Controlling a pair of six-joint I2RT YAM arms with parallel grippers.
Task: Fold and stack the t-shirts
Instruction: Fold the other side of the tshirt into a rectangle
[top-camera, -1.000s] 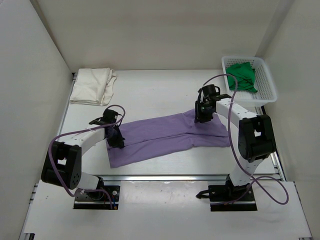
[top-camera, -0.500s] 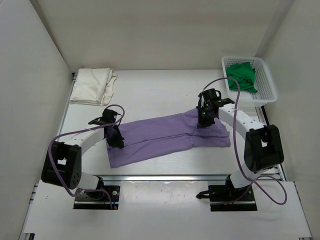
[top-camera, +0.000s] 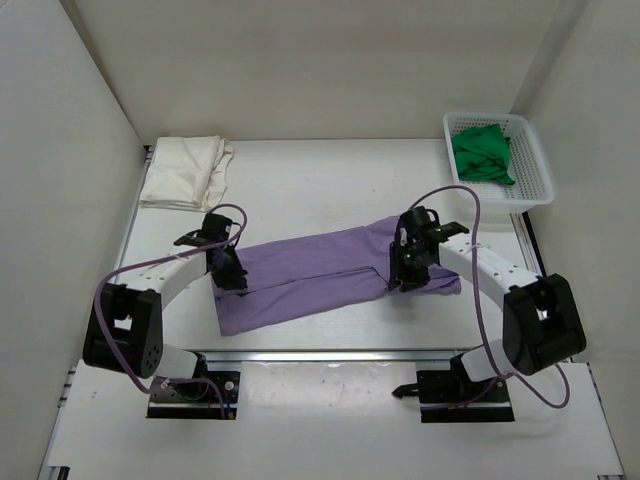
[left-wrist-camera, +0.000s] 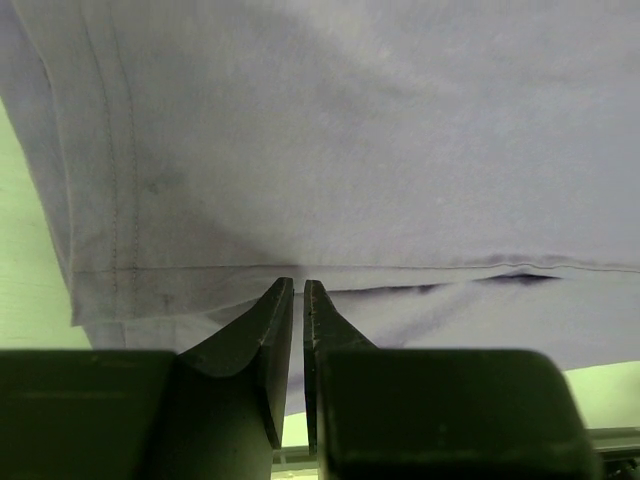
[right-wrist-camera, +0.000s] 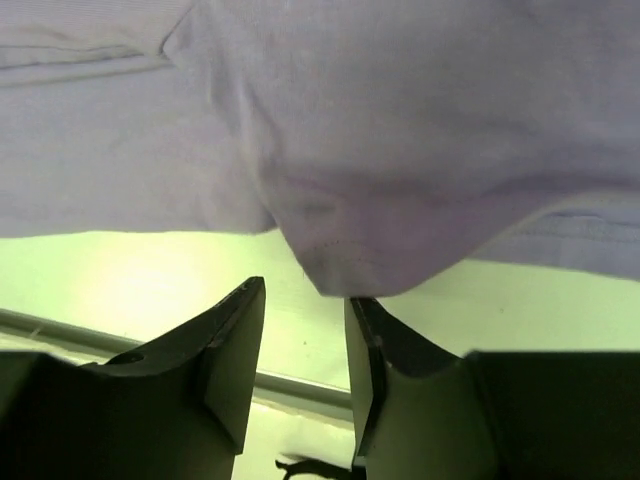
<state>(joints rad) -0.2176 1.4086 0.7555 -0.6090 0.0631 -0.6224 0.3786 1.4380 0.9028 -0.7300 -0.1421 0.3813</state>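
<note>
The lavender t-shirt (top-camera: 320, 275) lies spread across the middle of the table. My left gripper (top-camera: 228, 268) is at its left end. In the left wrist view its jaws (left-wrist-camera: 299, 283) are nearly together, tips pinching a folded edge of the shirt (left-wrist-camera: 350, 130). My right gripper (top-camera: 408, 268) is over the shirt's right part. Its jaws (right-wrist-camera: 305, 290) stand open, and a rounded fold of lavender cloth (right-wrist-camera: 380, 250) lies just past the tips. The cream-white t-shirt (top-camera: 185, 172) lies folded at the back left. The green t-shirt (top-camera: 483, 155) sits bunched in the basket.
The white lattice basket (top-camera: 537, 178) stands at the back right corner. White walls close in the table on the left, back and right. A metal rail (top-camera: 330, 355) runs along the near edge between the arm bases.
My right gripper moved toward the near edge, drawing the shirt's right end over itself, then opened and let the cloth go. The left gripper shifted only slightly.
</note>
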